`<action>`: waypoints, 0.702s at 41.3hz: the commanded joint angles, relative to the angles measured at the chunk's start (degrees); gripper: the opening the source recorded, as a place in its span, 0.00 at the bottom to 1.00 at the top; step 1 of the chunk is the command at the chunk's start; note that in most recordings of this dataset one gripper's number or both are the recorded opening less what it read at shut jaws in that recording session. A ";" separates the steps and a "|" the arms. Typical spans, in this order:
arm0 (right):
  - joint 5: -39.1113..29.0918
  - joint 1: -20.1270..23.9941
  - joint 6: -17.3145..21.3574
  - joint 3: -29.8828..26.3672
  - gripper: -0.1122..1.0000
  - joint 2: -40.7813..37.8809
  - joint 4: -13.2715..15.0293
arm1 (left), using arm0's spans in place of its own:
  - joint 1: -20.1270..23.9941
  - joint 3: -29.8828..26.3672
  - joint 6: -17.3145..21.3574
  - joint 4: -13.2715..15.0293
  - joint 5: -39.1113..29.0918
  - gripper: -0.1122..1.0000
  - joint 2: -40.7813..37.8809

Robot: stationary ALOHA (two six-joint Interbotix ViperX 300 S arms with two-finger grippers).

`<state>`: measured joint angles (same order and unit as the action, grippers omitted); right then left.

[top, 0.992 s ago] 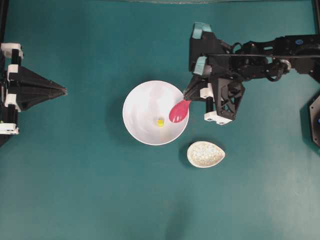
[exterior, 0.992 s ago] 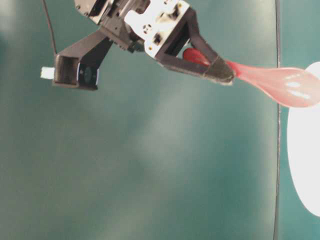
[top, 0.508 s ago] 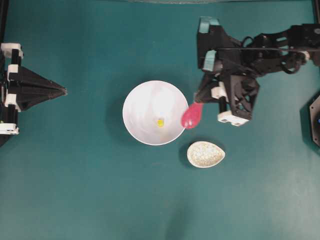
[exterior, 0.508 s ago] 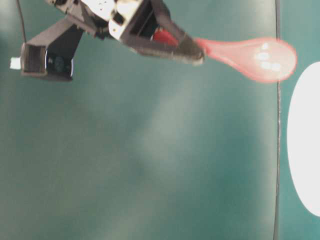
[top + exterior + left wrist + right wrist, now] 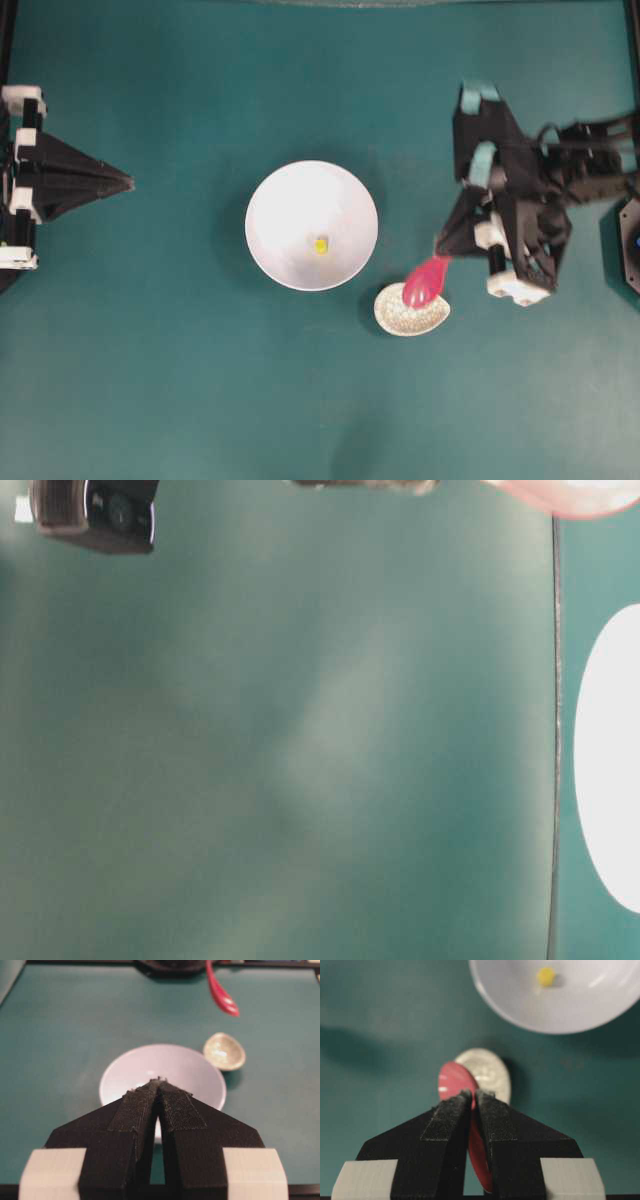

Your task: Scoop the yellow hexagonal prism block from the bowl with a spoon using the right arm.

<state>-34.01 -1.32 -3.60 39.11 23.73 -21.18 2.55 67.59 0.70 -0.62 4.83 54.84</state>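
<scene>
the glossy pink-red soup spoon [image 5: 424, 282] is clamped by its handle in the right gripper [image 5: 441, 250], its scoop held above the small speckled cream dish [image 5: 400, 316]. beyond the scoop, the tiny yellow hexagonal block [image 5: 320, 245] is left lying in the large white bowl [image 5: 283, 196]. the left gripper [image 5: 128, 182] is kept closed, empty.

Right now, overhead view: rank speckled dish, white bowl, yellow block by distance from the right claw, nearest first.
From the right claw, shut on the pink spoon:
1. Speckled dish: just below-left of the claw, under the spoon's scoop.
2. White bowl: further left, its rim apart from the dish.
3. Yellow block: inside the bowl, near its centre.
</scene>
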 commanded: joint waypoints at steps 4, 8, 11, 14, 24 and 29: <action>3.25 1.67 1.05 1.49 0.16 1.32 0.00 | 0.18 -1.14 0.09 -0.18 0.35 0.10 -0.35; 4.66 1.76 1.05 2.20 0.16 1.32 0.09 | 0.18 -1.14 0.09 -0.18 0.35 0.10 -0.26; 5.71 1.76 1.05 2.64 0.16 1.23 0.26 | 0.18 -1.14 0.09 -0.18 0.35 0.10 -0.18; 7.03 1.76 1.05 3.43 0.16 1.05 0.44 | 0.18 -1.14 0.09 -0.18 0.26 0.10 -0.18; 13.36 2.02 1.05 8.35 0.16 -1.32 0.44 | 0.18 -1.14 0.09 -0.18 0.35 0.10 -0.09; 18.02 2.72 1.14 10.37 0.16 -2.72 0.44 | 0.18 -1.14 0.09 -0.18 0.44 0.10 -0.09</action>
<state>-18.98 0.79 -2.55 49.22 21.09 -20.74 2.55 67.59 0.70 -0.62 4.83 55.02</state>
